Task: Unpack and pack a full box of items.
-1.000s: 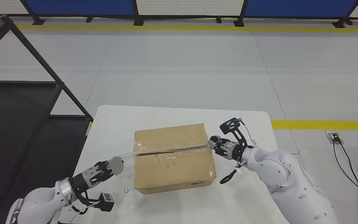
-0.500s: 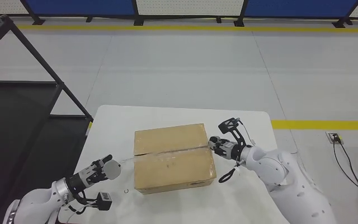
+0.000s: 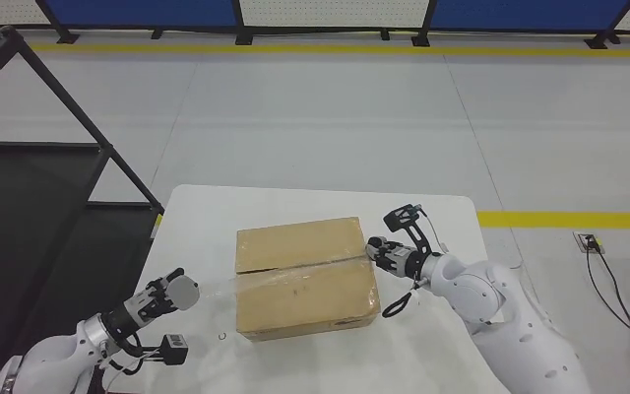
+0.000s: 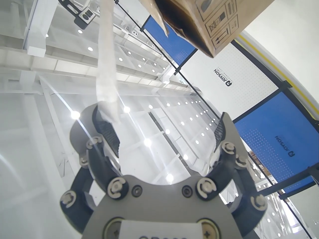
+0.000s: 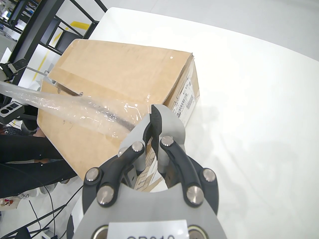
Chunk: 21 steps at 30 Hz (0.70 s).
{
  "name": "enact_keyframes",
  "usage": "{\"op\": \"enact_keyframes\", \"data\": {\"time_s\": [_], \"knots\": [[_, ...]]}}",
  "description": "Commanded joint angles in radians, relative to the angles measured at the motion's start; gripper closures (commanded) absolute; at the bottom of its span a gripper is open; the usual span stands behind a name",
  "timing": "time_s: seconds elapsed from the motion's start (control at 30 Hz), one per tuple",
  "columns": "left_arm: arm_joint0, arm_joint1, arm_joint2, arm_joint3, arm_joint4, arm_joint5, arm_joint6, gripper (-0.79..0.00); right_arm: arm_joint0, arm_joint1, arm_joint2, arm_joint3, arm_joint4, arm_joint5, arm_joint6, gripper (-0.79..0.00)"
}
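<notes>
Cardboard box (image 3: 307, 279) sits mid-table (image 3: 207, 222), long side across the robot's front. There is bare white top on all four sides, narrowest behind the box, wider to its right and along the front edge. A black frame rack (image 3: 98, 167) stands just off the table's left rear corner. Box flaps are down; a dark seam runs along the lid, and at the left end one flap edge is lifted slightly (image 4: 159, 13). Contents cannot be seen. A clear tape strip (image 3: 221, 286) spans from the lid seam out past the box's left side to the left gripper (image 3: 175, 292), which is low near the table's left edge. Left jaws are spread wide; the tape end clings to one finger pad (image 4: 107, 130) and nothing is pinched. Right gripper (image 5: 154, 118) is at the box's right top edge, at the seam end, jaws closed pad to pad. Cannot tell if tape is caught between them.
</notes>
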Motion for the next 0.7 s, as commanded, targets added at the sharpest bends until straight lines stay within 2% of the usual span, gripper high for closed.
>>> {"op": "enact_keyframes", "data": {"time_s": [0.0,0.17,0.3,0.5,0.53,0.6,0.63,0.67], "knots": [[0.0,0.0,0.001,0.003,0.01,-0.001,-0.015,-0.785,0.001,-0.001,0.001,-0.001,0.0,0.004,-0.001,0.0],[0.005,0.002,0.009,0.013,0.012,0.009,-0.033,-0.785,0.003,-0.004,0.001,-0.003,-0.001,0.016,0.0,0.0],[0.024,0.007,0.029,0.02,-0.037,0.051,0.03,-0.785,0.004,-0.006,0.0,-0.005,-0.003,0.02,-0.001,0.0],[0.04,0.009,0.053,0.061,-0.037,0.052,0.081,-0.785,0.0,-0.007,0.005,-0.009,-0.005,0.022,-0.003,0.0],[0.044,0.008,0.054,0.065,-0.037,0.053,0.089,-0.763,0.0,-0.007,0.006,-0.01,-0.006,0.024,-0.002,0.0],[0.047,0.003,0.066,0.071,-0.037,0.048,0.08,-0.634,-0.003,-0.007,0.009,-0.014,-0.008,0.025,-0.002,0.0],[0.047,0.0,0.074,0.075,-0.037,0.046,0.077,-0.443,-0.003,-0.007,0.011,-0.016,-0.008,0.026,-0.002,0.0],[0.045,-0.004,0.08,0.078,-0.037,0.045,0.076,-0.314,-0.004,-0.007,0.013,-0.017,-0.009,0.025,-0.003,0.0]]}}
